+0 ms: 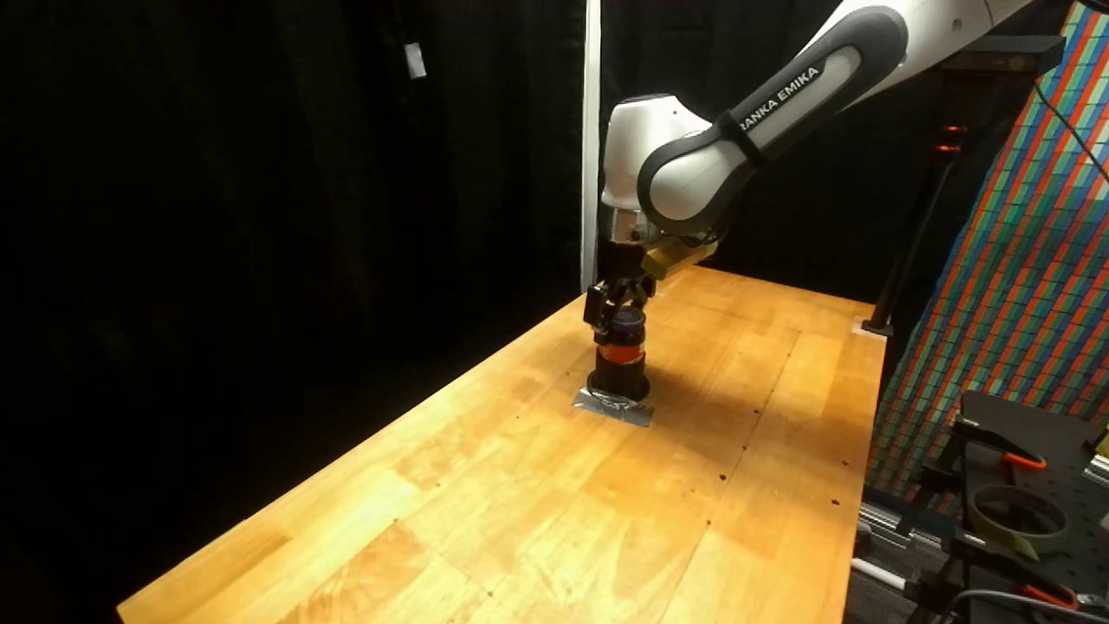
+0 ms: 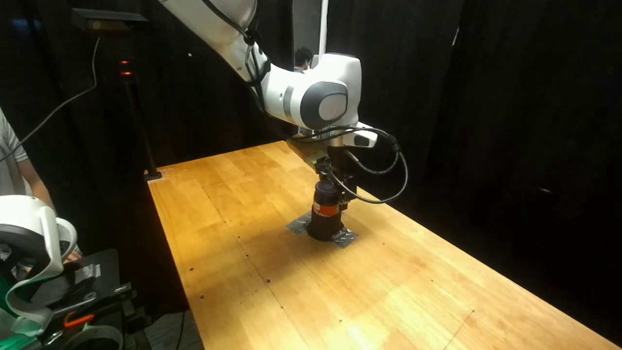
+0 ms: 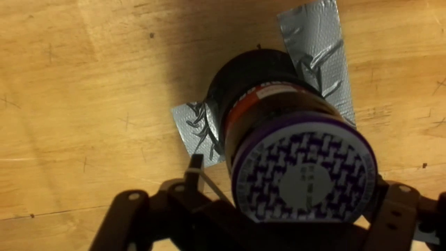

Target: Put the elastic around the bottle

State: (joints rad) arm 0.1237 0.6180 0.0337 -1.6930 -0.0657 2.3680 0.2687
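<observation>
The bottle stands upright on the table, with an orange-red band and a dark top, in both exterior views. In the wrist view its purple-and-white patterned lid fills the space between the fingers. My gripper is open, pointing down at the lid's height, with one finger on each side of the lid. The left finger stands apart from it; the right one is partly hidden behind it. The pale elastic is hooked round the left fingertip and runs toward the lid, where its far part is hidden. It cannot be made out in the exterior views.
The bottle's lower part sits in a black base, held to the wooden table by grey tape strips. A cable loop hangs beside the wrist. A dark cart with a tape roll stands beyond the table edge.
</observation>
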